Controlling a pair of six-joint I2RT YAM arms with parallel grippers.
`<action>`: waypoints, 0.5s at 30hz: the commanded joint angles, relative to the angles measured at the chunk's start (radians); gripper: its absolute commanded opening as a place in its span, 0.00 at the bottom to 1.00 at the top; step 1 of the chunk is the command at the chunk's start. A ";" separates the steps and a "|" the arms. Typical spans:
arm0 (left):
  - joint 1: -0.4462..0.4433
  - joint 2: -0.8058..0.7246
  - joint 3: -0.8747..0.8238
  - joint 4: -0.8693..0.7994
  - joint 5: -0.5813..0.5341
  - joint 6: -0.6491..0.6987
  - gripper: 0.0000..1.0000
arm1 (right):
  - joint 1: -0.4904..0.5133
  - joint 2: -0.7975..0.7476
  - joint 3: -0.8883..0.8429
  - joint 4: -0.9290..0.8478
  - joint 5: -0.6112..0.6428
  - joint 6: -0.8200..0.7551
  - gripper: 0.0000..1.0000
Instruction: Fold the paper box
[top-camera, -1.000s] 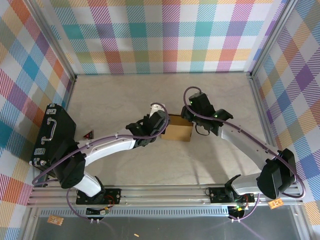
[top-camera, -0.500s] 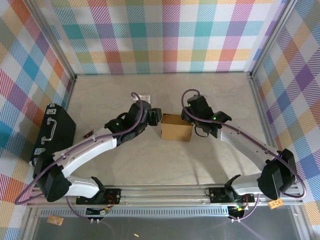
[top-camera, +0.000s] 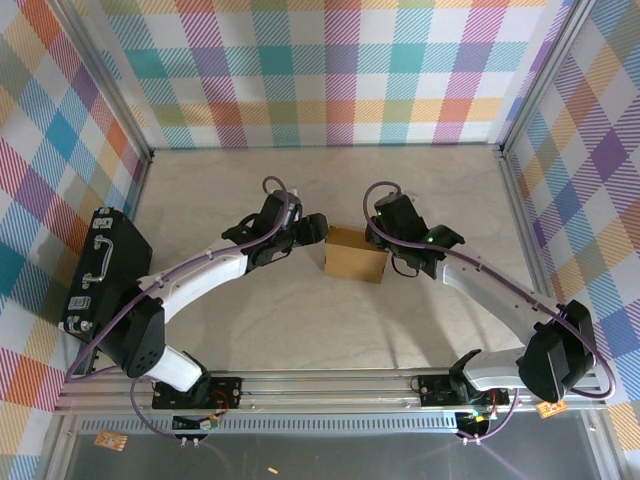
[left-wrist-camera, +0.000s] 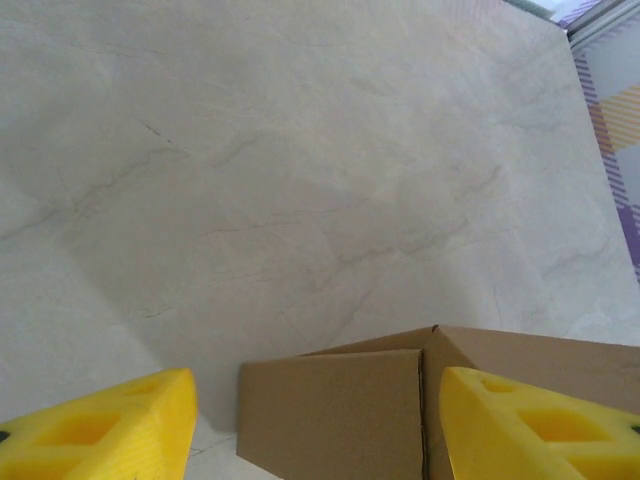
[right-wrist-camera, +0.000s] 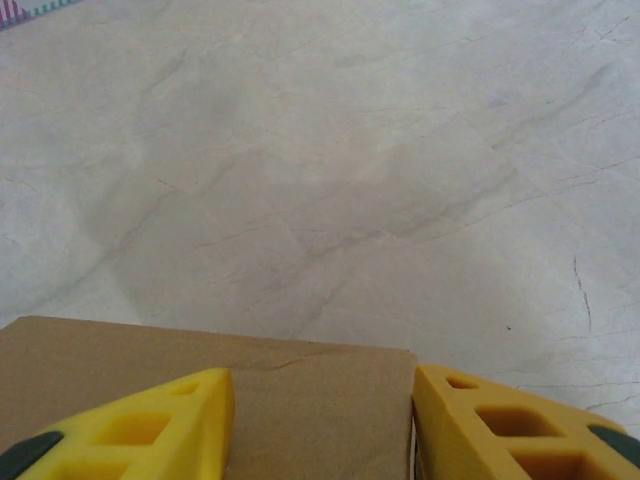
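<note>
1. Brown kraft paper box (top-camera: 355, 256) sits near the middle of the table (top-camera: 230, 190).
2. Left gripper (top-camera: 316, 231), at its 9 o'clock, has jaws spread.
3. Right gripper (top-camera: 388, 243), at 3 o'clock: grip unclear.

Black hard case (top-camera: 105, 270) with a handle, upright on pale marbled table (top-camera: 250, 190). Right of the case, bare tabletop; behind and left of it, plaid walls (top-camera: 330, 70).

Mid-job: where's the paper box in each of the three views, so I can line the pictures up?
Top external: paper box in the middle of the tabletop.
Left wrist: paper box along the bottom edge, centre to right.
Right wrist: paper box along the bottom edge, left to centre.
Shared landmark: the pale veined tabletop under it.
</note>
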 joint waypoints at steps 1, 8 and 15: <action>0.004 -0.057 -0.016 0.099 0.011 -0.058 0.65 | 0.013 0.025 -0.047 -0.109 -0.048 -0.022 0.49; 0.004 -0.085 -0.033 0.139 -0.006 -0.073 0.65 | 0.015 0.033 -0.048 -0.102 -0.060 -0.022 0.50; 0.004 0.007 -0.084 0.207 0.133 -0.095 0.60 | 0.016 0.034 -0.049 -0.105 -0.063 -0.028 0.50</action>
